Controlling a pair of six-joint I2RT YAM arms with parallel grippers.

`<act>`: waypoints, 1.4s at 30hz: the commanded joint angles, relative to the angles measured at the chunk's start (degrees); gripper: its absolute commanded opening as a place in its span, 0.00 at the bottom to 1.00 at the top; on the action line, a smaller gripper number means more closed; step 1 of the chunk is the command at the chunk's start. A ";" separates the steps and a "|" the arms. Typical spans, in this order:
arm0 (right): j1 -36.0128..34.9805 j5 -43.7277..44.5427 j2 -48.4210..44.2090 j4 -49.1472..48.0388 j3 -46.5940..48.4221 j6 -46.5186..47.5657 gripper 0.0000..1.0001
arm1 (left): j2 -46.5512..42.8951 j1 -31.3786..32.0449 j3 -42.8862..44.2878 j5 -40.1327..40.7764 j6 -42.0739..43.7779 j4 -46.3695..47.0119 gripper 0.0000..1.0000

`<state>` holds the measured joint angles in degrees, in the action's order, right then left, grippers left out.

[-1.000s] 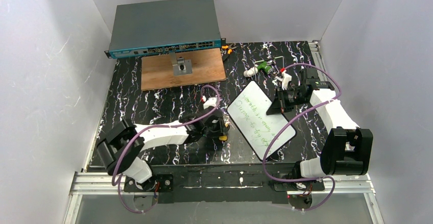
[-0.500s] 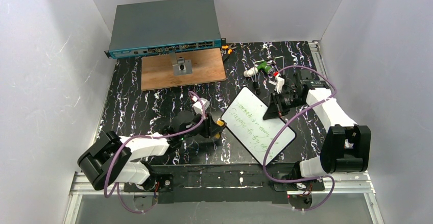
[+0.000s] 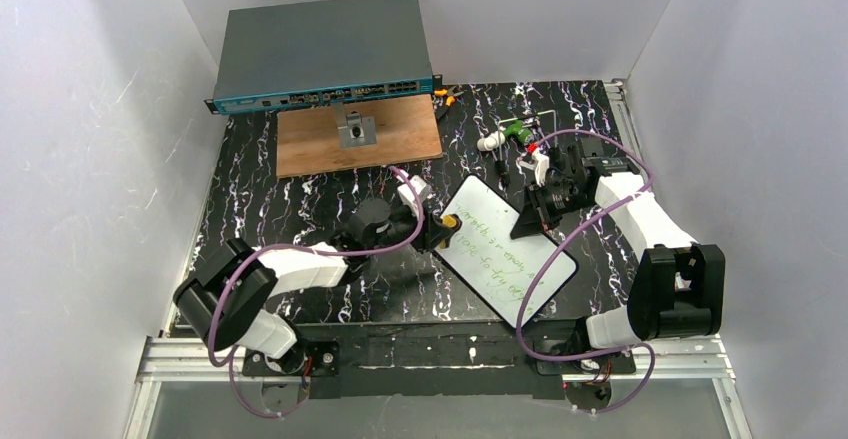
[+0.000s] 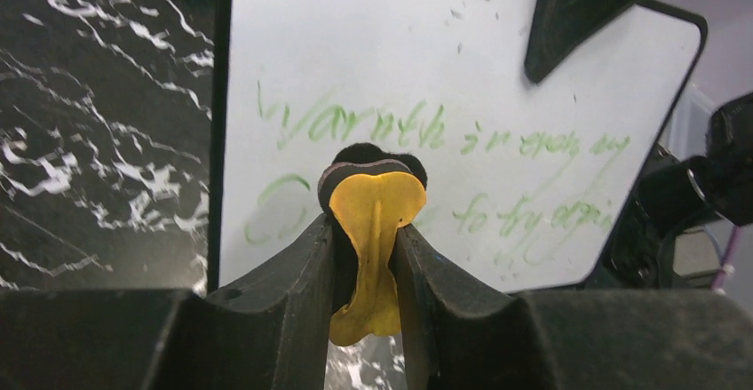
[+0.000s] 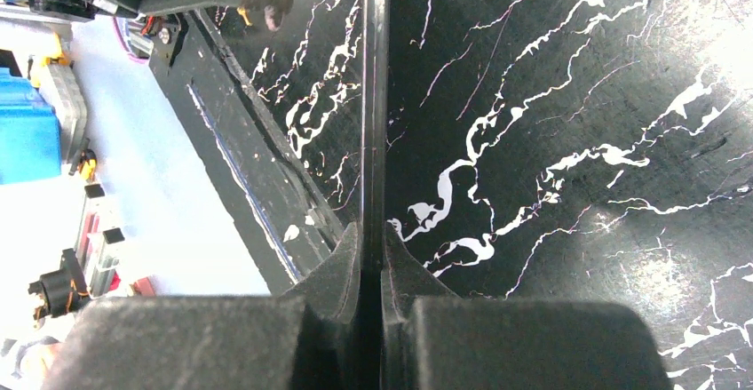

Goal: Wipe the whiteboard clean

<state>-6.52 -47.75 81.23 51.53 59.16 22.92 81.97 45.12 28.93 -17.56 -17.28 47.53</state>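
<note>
Black, white-veined bench (image 3: pixel 300 209) bears the small glossy white rectangular whiteboard (image 3: pixel 500 254) with green handwriting between the arms, its far edge pinched tight in the right pincer (image 3: pixel 530 221), apparently to steady it, while the left pincer (image 4: pixel 366 230) clamps a yellow, black-felted eraser (image 4: pixel 373 199) against the writing to wipe it.

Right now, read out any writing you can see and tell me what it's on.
"Warmth in every ...": green handwriting, top line of the whiteboard; the last word is unclear.
"... to try again", probably: faint second line on the same board, its start smeared beside the eraser.
Network switch: port labels too small to read.
</note>
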 commanded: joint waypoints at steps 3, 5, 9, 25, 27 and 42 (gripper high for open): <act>-0.51 0.06 0.35 -4.41 1.66 3.53 0.01 | 3.75 1.14 8.76 6.20 6.24 -4.19 0.00; -0.51 -0.03 0.33 -4.42 1.66 3.39 0.01 | 4.92 2.00 11.05 9.77 8.10 -6.67 0.00; -0.53 -0.28 0.25 -4.34 1.59 3.45 0.01 | 6.77 2.32 12.80 13.04 9.61 -7.66 0.00; -0.86 -2.09 0.10 -3.63 1.82 4.19 0.01 | 10.82 2.43 10.97 1.97 8.86 -3.90 0.00; -0.95 -2.30 0.02 -3.52 1.81 4.39 0.01 | 11.05 2.43 10.34 2.51 8.20 -3.16 0.00; -1.03 -2.41 -0.20 -3.55 1.62 4.69 0.01 | 10.33 -0.83 13.52 14.65 10.07 -9.21 0.00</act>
<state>-6.85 -47.27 81.49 51.48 59.16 22.02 92.51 45.28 40.29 -6.17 -8.54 40.32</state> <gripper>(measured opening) 0.095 0.267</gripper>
